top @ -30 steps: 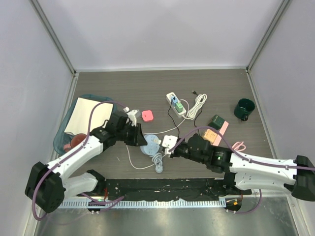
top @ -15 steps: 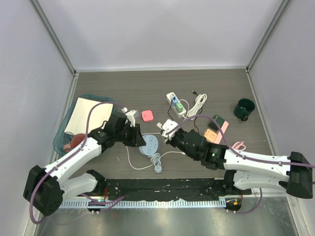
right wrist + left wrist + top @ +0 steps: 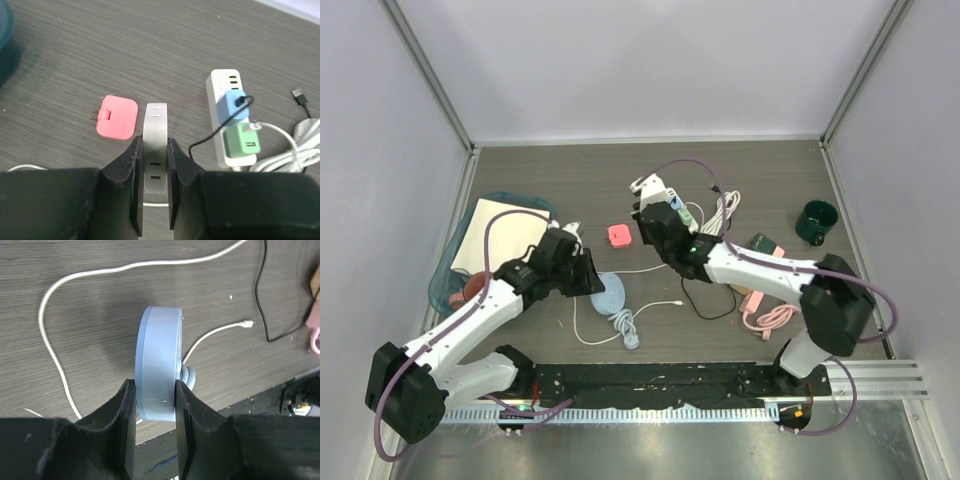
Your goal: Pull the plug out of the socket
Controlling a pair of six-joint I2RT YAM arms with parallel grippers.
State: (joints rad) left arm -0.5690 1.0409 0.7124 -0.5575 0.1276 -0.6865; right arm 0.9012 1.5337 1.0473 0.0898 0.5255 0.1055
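Observation:
The round light-blue socket (image 3: 611, 293) is on its edge between the fingers of my left gripper (image 3: 592, 279), which is shut on it; it also shows in the left wrist view (image 3: 159, 360), held just above the table by that gripper (image 3: 155, 400). The white plug (image 3: 649, 188) is apart from the socket, gripped by my right gripper (image 3: 653, 205) above the back middle of the table. In the right wrist view the plug (image 3: 155, 120) sits upright between the fingers of the right gripper (image 3: 153, 152).
A pink adapter (image 3: 619, 236) and a white power strip (image 3: 677, 210) with blue and green chargers lie near the right gripper. A coiled white cable (image 3: 723, 215), a green mug (image 3: 815, 222), a pink cable (image 3: 775, 318) and a teal tray (image 3: 465, 275) are around.
My right gripper has carried the white plug away from the blue socket, back towards the power strip. My left gripper kept hold of the socket, now tilted on its edge.

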